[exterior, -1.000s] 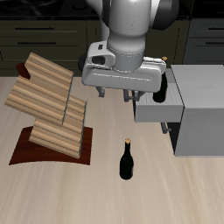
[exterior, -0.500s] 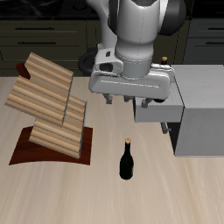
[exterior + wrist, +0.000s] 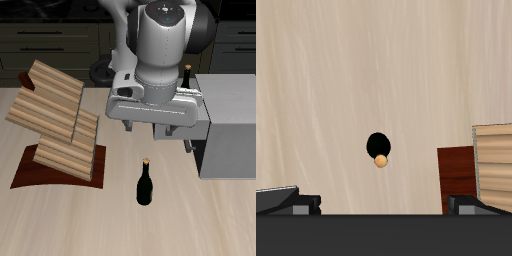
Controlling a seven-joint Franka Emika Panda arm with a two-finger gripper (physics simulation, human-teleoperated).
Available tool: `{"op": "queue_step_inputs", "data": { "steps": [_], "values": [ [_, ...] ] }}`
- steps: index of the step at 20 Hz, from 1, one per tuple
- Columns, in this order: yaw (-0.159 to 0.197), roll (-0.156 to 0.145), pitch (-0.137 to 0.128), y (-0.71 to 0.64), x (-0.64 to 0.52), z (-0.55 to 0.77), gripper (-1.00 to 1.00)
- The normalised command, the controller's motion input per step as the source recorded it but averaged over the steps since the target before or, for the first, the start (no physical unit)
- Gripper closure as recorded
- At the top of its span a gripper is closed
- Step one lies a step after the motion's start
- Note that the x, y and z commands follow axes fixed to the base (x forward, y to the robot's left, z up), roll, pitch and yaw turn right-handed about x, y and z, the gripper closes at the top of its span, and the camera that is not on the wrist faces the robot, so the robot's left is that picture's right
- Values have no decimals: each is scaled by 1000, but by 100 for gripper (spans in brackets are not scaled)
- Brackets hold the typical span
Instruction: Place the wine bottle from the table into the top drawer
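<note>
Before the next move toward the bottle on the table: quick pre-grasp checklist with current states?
1. Wine bottle upright on the table: ok.
2. Top drawer pulled open: ok.
3. Gripper empty, fingers apart in the wrist view: ok.
4. Gripper above the bottle: ok, the wrist view shows its cap from above.
5. Gripper down at grasp height: not ok, it hangs above the bottle.
6. Target is the table bottle, not the twin bottle in the drawer: ok.
</note>
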Motion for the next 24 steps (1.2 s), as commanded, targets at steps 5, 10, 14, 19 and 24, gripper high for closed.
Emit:
{"op": "queue_step_inputs", "data": {
  "steps": [5,10,14,19,24],
  "values": [
    [0,13,13,30,0,-196,-100],
    [-6,-5,12,-50,42,-190,-100],
    [-14,8,-11,-73,69,-172,-100],
    [-18,-2,-17,-49,0,-190,-100],
    [-3,-4,-14,-35,-64,-300,-100]
  ]
}}
